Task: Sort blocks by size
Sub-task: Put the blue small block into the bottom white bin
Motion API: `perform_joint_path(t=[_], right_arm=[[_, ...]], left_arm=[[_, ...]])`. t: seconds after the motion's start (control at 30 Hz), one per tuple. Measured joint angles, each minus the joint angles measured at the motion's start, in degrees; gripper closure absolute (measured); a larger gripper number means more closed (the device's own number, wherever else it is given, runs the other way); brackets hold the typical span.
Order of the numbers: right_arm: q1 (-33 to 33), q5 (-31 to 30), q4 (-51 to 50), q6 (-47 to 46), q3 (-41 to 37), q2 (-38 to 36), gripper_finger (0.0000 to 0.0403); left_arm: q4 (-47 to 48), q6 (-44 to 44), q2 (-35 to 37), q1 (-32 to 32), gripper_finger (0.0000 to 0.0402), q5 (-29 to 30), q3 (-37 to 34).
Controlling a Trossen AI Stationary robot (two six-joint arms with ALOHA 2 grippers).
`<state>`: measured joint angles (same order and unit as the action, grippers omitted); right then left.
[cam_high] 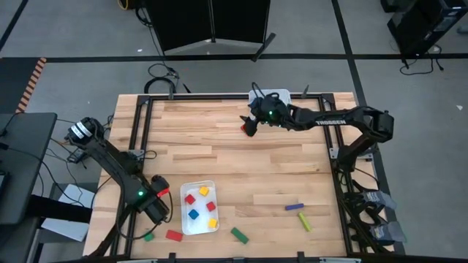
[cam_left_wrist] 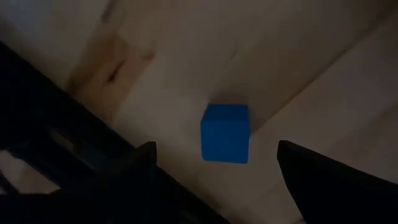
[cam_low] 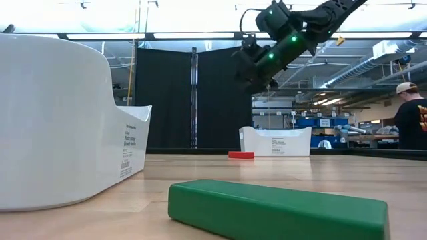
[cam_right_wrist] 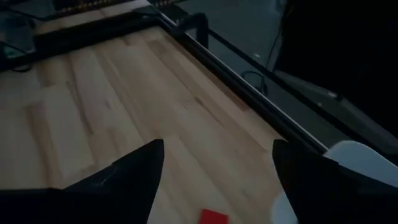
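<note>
Blocks lie mostly along the near edge of the wooden surface (cam_high: 219,153). The near white tray (cam_high: 182,219) holds red, yellow and blue cubes. A green bar (cam_high: 239,234) and a red bar (cam_high: 174,235) rest beside it; purple and yellow bars (cam_high: 298,214) lie well apart to the right. The right gripper (cam_high: 251,126) hangs above a red block (cam_right_wrist: 214,217) near the far white tray (cam_low: 275,141), fingers spread wide and empty. The left gripper (cam_left_wrist: 214,165) hovers low with fingers wide around a blue cube (cam_left_wrist: 225,132).
</note>
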<state>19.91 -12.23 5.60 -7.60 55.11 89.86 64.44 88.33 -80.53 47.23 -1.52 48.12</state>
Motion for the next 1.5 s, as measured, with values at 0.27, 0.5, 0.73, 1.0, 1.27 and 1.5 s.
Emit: perform_joint_path(t=[0.27,0.5,0.73,1.0,1.27,1.5], right_arm=[[-5.1,-3.5,0.9,-0.1,0.0,0.0,0.0087],[-7.4,-5.3,1.7,-0.2,0.0,0.0,0.0088],[-8.3,-6.1,2.1,-0.2,0.1,0.0,0.009],[-11.2,-6.2,1.3,3.5,4.1,-0.8,0.0096],[-16.9,-6.1,-2.4,8.2,7.6,-1.1,0.0095],[-16.1,-6.1,-12.8,3.2,6.1,-1.0,0.0098]], left_arm=[[-9.9,0.9,0.0,0.2,0.0065,-1.1,-5.5],[-14.1,3.4,0.0,0.2,0.0119,-1.6,-10.3],[-15.5,2.1,0.0,0.2,0.0268,-1.8,-9.7],[-11.8,-2.1,0.0,0.2,0.0264,6.2,0.4],[-16.5,-17.6,0.0,-0.4,0.0264,29.3,13.2],[-31.0,-30.4,-4.1,-4.9,0.0264,31.0,10.7]])
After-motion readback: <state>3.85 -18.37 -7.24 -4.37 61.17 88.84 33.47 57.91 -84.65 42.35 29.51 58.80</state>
